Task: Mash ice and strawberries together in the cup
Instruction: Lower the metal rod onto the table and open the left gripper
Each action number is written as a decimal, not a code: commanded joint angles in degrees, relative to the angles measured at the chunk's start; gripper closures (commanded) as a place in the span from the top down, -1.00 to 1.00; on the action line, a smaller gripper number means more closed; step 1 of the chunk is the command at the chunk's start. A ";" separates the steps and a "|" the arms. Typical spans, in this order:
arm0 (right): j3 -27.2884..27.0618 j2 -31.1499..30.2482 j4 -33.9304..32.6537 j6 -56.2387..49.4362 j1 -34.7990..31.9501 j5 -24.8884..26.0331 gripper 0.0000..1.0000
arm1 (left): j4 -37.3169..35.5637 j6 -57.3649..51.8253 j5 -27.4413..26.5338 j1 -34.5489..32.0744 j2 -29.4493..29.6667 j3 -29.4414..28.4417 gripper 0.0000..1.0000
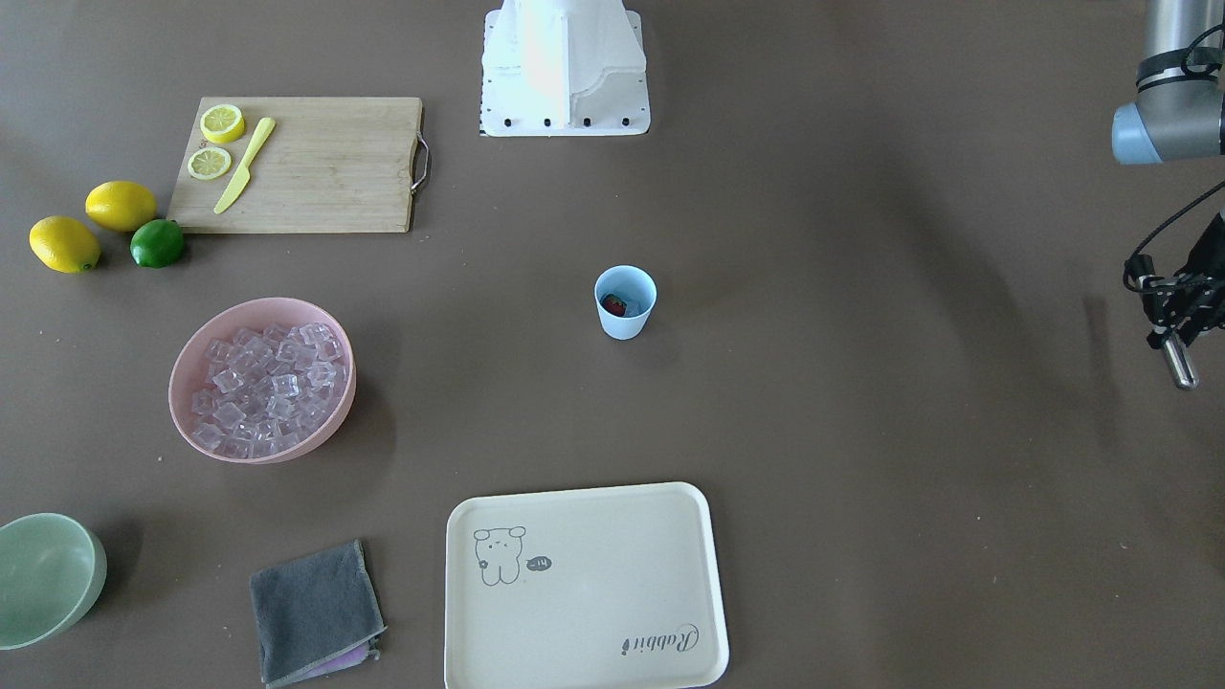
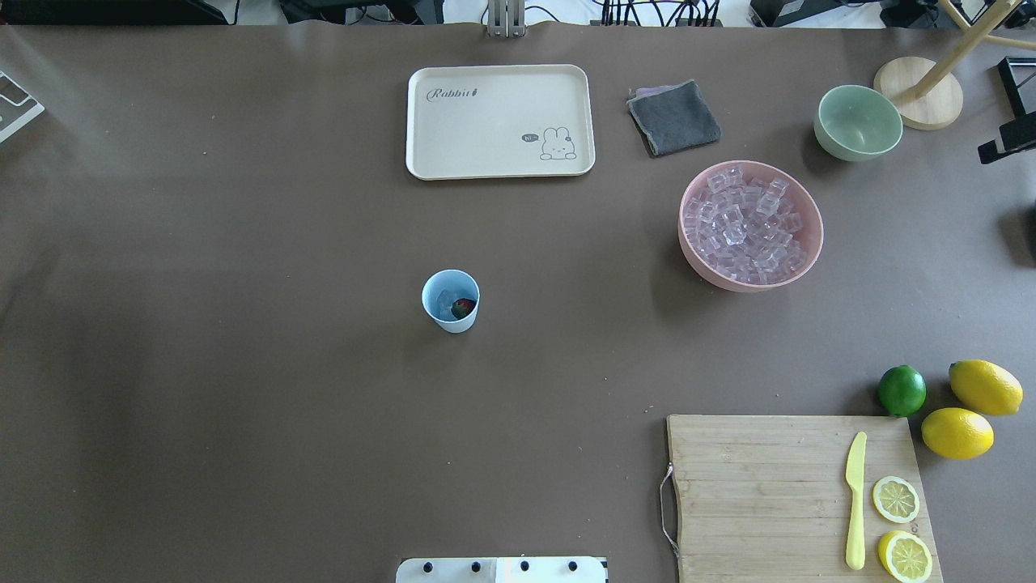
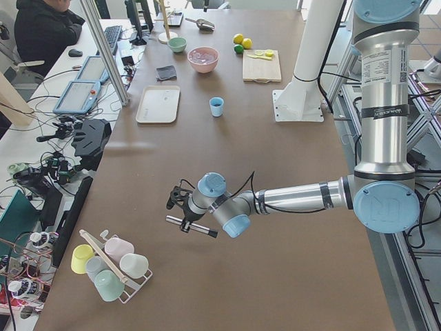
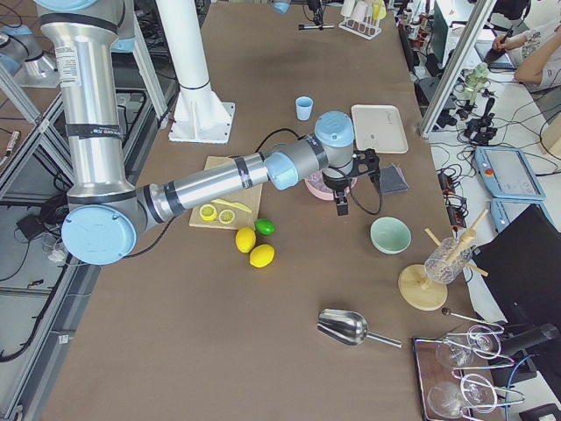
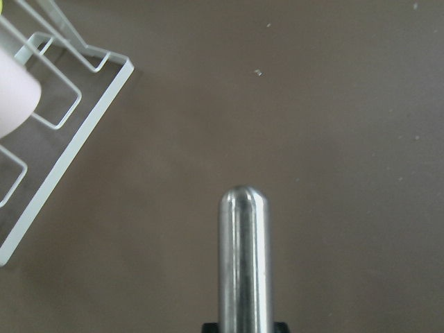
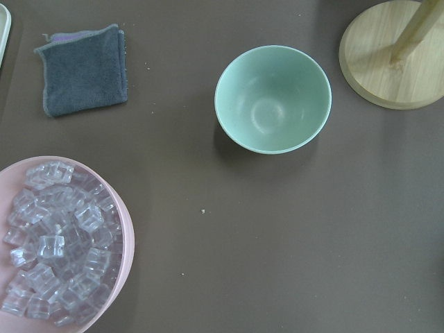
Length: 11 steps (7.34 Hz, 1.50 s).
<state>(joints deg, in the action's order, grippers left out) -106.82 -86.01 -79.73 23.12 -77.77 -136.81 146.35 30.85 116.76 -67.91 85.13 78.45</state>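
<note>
The light blue cup (image 2: 451,314) stands upright mid-table, also seen in the front view (image 1: 625,321). Inside it lies a red strawberry (image 2: 463,308) beside some clear ice (image 2: 443,301). More ice (image 2: 746,228) is heaped in a pink bowl (image 2: 696,259). My left gripper (image 1: 1175,330) is far off at the table's left end, shut on a metal muddler (image 5: 244,263) that points away from the wrist. My right gripper (image 4: 339,200) hovers between the pink bowl and a green bowl (image 6: 272,98). I cannot tell whether it is open or shut.
A cutting board (image 2: 793,494) carries lemon slices and a yellow knife, with two lemons and a lime (image 2: 902,390) beside it. A cream tray (image 2: 499,121) and grey cloth (image 2: 673,117) lie at the far edge. A wire rack of cups (image 3: 110,265) sits near the left gripper.
</note>
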 commanded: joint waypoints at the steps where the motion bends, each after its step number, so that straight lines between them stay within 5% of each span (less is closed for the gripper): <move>1: -0.75 -0.13 0.19 -0.09 0.78 -0.12 0.98 | -1.59 0.44 1.01 -0.12 0.13 -1.18 -1.00; 5: -1.81 -1.70 0.19 -0.09 1.57 -0.12 0.98 | -1.15 0.70 0.48 0.33 1.00 -2.43 -1.00; 7: -1.90 -2.41 0.36 -0.18 1.57 -0.03 0.98 | -1.50 0.79 0.66 0.41 1.96 -2.69 0.30; 8: -1.90 -2.67 0.36 -0.09 1.57 0.06 0.98 | -1.50 0.44 0.75 0.59 2.32 -2.86 0.49; 9: -1.90 -2.76 0.36 -0.09 1.57 0.06 0.98 | -1.50 0.70 1.10 0.68 2.85 -2.34 0.90; 11: -2.60 -3.11 0.28 -0.09 1.57 -0.03 0.98 | -1.94 0.26 3.45 0.59 3.55 -1.29 0.94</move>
<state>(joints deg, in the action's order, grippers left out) -108.90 -88.86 -79.38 23.03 -76.20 -136.78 144.75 31.32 118.35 -67.28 88.32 76.07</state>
